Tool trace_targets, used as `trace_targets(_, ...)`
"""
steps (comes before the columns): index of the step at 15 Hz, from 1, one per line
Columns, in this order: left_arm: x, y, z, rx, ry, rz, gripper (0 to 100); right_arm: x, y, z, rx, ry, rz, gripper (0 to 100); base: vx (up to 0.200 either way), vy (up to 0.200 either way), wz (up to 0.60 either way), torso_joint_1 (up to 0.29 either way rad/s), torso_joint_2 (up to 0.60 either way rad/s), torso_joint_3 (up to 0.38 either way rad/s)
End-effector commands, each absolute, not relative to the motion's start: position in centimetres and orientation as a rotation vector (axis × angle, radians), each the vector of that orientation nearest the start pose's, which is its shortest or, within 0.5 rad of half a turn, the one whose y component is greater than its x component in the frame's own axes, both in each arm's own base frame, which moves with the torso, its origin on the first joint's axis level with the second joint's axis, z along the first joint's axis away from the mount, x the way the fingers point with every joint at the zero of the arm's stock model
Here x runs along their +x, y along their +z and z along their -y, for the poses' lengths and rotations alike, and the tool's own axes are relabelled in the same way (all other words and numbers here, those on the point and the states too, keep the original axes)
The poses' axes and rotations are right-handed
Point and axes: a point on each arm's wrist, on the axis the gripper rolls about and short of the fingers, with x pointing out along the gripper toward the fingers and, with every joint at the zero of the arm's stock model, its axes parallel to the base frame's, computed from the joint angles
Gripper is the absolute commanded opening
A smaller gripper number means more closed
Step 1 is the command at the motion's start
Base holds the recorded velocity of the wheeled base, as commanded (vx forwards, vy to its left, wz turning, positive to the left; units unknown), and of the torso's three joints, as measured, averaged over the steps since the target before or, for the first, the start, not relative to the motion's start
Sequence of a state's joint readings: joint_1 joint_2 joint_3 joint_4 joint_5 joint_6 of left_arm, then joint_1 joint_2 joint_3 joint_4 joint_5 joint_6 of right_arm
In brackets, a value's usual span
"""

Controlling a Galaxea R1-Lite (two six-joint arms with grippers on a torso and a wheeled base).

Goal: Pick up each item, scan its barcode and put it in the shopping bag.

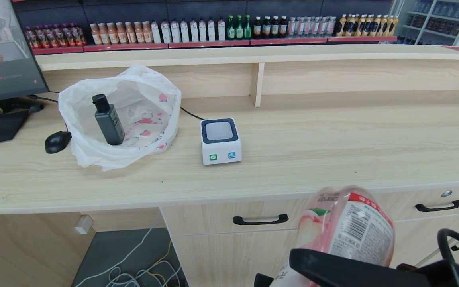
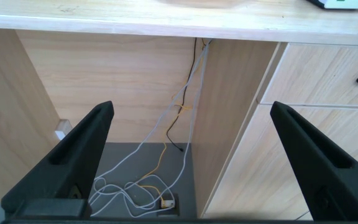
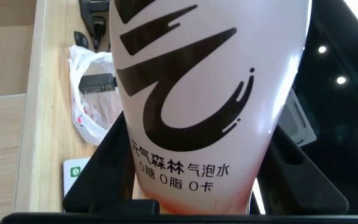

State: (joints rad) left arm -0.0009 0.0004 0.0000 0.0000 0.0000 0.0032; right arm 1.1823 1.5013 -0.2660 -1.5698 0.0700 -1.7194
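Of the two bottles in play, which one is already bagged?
The dark grey bottle with the black cap, standing inside the shopping bag. The pink bottle is clamped in the right gripper, in front of the counter.

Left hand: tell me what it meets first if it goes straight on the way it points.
The open left hand aims into the bay under the counter: probably the hanging cables first, then the wooden back panel behind them, though depth is unclear.
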Motion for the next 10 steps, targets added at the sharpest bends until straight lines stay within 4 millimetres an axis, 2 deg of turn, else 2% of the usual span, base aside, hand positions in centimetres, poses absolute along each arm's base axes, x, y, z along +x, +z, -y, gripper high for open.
trace_targets(1,-2.3,7.5,0.0,0.003,0.000,0.000,100,7.6,19.3,-19.0,-1.275,0.630,1.233,0,0.000,0.000,0.00,0.000,0.00,0.000)
trace_targets(6,-2.3,7.5,0.0,0.003,0.000,0.000,100,7.4,18.2,-18.6,-1.142,0.770,1.115,0,0.000,0.000,0.00,0.000,0.00,0.000)
trace_targets(10,-2.3,7.5,0.0,0.003,0.000,0.000,100,6.1,15.3,-17.8,-0.970,1.027,0.905,0,0.000,0.000,0.00,0.000,0.00,0.000)
